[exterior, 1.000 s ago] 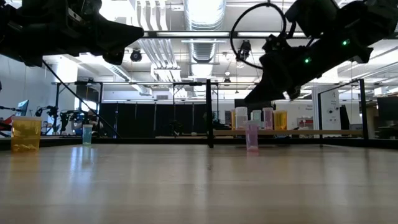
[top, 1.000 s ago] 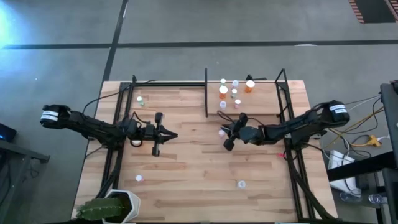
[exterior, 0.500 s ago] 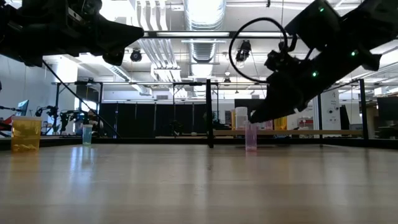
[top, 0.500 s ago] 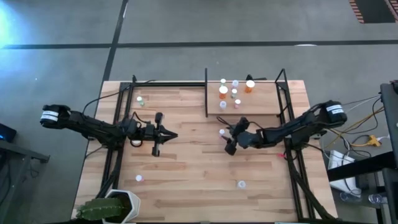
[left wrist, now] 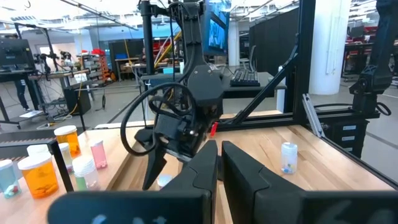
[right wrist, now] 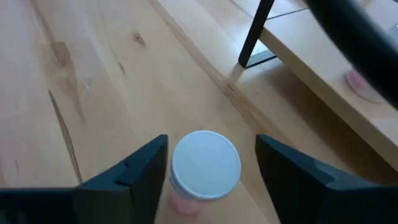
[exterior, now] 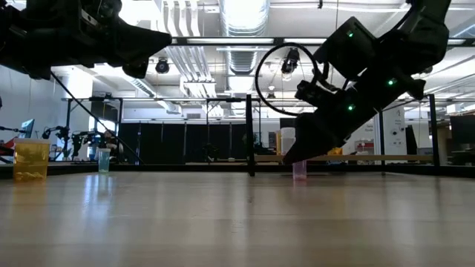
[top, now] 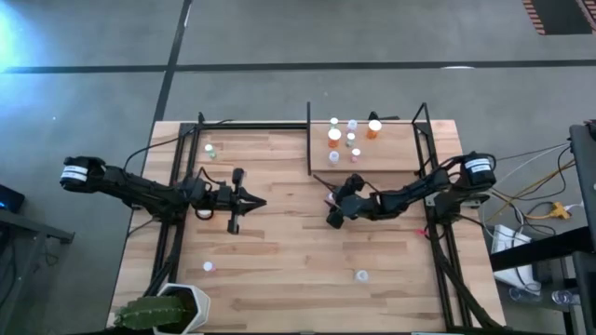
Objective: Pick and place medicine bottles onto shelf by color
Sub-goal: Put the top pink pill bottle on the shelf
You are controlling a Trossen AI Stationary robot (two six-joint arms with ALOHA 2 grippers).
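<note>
Right gripper (top: 332, 210) came down since earlier frame, jaws spread, straddling pink bottle (right wrist: 204, 168) frame centre, below shelf (top: 391, 149), nothing held. Left gripper (top: 250, 202) shut, idle. Risk: off-centre closing tips bottle.

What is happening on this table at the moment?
The right gripper is lowered over a small pink bottle with a white cap that stands on the table. Its fingers are open on either side of the cap and have not closed on it. Several bottles already stand on the shelf just beyond. The left gripper is shut and waits above the table's left half, holding nothing.
</note>
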